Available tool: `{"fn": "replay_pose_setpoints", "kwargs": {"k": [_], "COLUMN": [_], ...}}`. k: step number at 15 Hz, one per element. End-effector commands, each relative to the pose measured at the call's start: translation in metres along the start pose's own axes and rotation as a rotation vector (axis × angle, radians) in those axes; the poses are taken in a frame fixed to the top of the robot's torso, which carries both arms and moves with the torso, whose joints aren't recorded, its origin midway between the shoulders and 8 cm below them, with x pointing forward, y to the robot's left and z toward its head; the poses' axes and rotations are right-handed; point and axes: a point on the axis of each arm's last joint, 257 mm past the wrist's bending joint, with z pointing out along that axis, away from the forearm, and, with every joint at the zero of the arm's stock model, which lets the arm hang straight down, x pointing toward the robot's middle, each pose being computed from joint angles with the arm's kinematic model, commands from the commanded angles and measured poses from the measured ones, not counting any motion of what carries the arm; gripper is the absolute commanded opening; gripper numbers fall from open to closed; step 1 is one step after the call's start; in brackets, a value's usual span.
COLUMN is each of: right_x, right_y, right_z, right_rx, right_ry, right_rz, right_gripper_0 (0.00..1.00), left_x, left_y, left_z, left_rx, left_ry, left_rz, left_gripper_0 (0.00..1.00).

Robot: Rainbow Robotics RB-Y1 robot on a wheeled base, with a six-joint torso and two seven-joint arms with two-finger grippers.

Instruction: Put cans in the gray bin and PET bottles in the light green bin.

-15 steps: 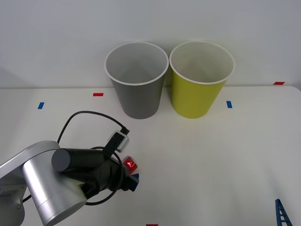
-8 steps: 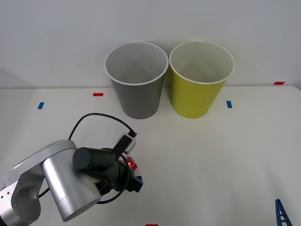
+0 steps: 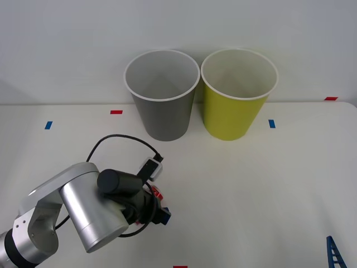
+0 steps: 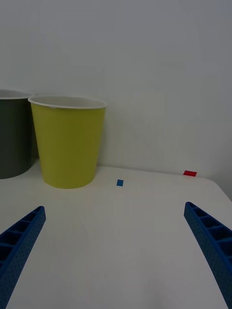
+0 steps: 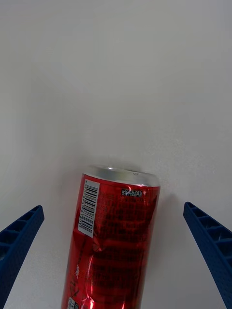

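Straddling the can point(image 5: 112, 241), left gripper point(image 5: 115, 256) sits wide open, nothing held. Dented can lies sideways w/ round wall; off-centre squeeze could roll it away.

can point(image 5: 113, 241): near end runs off the left wrist picture's edge between the spread blue fingers; in the front view mostly hidden under the left tool point(image 3: 159, 209), a red sliver showing
right tool point(image 3: 334, 252): cut by the front picture's corner
gray bin point(image 4: 13, 133): cut by the right wrist picture's edge
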Motion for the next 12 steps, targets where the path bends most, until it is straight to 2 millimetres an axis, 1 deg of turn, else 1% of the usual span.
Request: {"fn": "replay_pose_setpoints", "kwargs": {"k": [1,6,8,12], "right_x": [0.0,0.0,0.0,0.0], "right_y": [0.0,0.0,0.0,0.0], "right_z": [0.0,0.0,0.0,0.0], "right_rx": [0.0,0.0,0.0,0.0], "right_ry": [0.0,0.0,0.0,0.0], "right_rz": [0.0,0.0,0.0,0.0], "right_gripper_0": [1.0,1.0,1.0,1.0], "left_x": [-0.002,-0.002,-0.002,0.0], "left_y": [-0.002,-0.004,-0.002,-0.003], "left_z": [0.003,0.002,0.008,0.014], "left_rx": [0.005,-0.001,-0.005,0.001], "left_ry": [0.008,0.045,0.057,0.077], "left_rz": [-0.004,0.004,0.0,-0.005], "left_gripper_0": [1.0,1.0,1.0,1.0]}}
